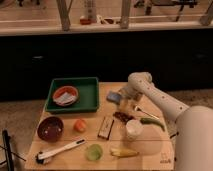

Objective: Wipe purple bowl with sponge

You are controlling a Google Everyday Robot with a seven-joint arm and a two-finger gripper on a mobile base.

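Note:
The purple bowl [50, 128] is dark maroon and sits at the front left of the wooden table, empty of tools. The sponge [114, 96], a small blue-grey pad, lies flat near the table's middle back, just right of the green tray. My gripper [124, 104] hangs down from the white arm [150, 92], right beside the sponge on its right and slightly nearer the front. It is far from the purple bowl.
A green tray [90, 102] holds an orange bowl [66, 95] with white cloth. On the table are an orange fruit [80, 125], a dark narrow block [105, 127], a white cup [133, 129], a green pepper [152, 122], a white-handled brush [60, 150], a green cup [93, 151] and a yellow item [122, 152].

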